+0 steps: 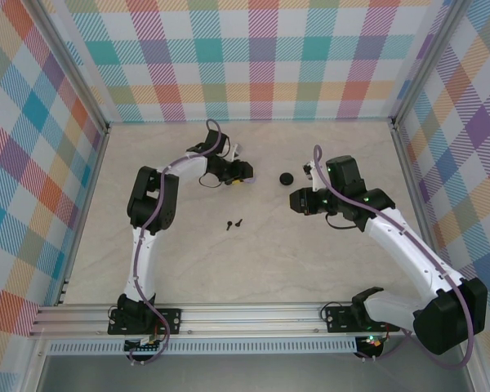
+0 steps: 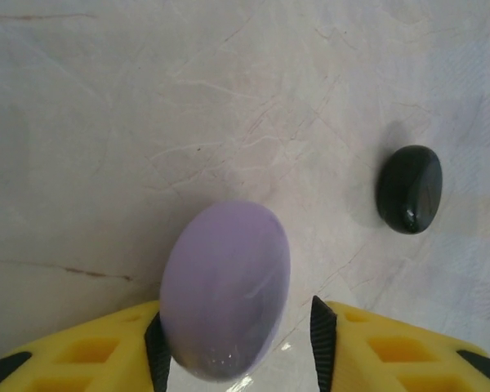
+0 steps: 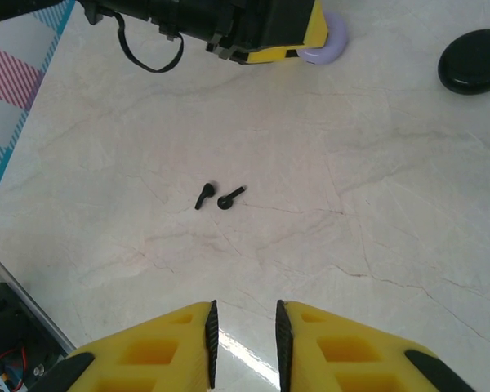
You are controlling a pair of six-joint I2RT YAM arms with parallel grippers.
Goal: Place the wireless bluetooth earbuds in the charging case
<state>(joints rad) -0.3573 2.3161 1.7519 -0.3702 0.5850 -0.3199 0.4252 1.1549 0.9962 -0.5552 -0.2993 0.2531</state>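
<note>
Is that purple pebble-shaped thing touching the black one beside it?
Apart. The left wrist view shows a plain stretch of bare table between the lavender case and the black case.

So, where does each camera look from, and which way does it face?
Top external: above and behind, facing down at the table; left arm and right arm show.
Left wrist: low, facing the lavender case between its own yellow fingers, black case beyond.
Right wrist: higher, facing down at two black earbuds past its own fingers.
Shared: both wrist views hold both cases.
</note>
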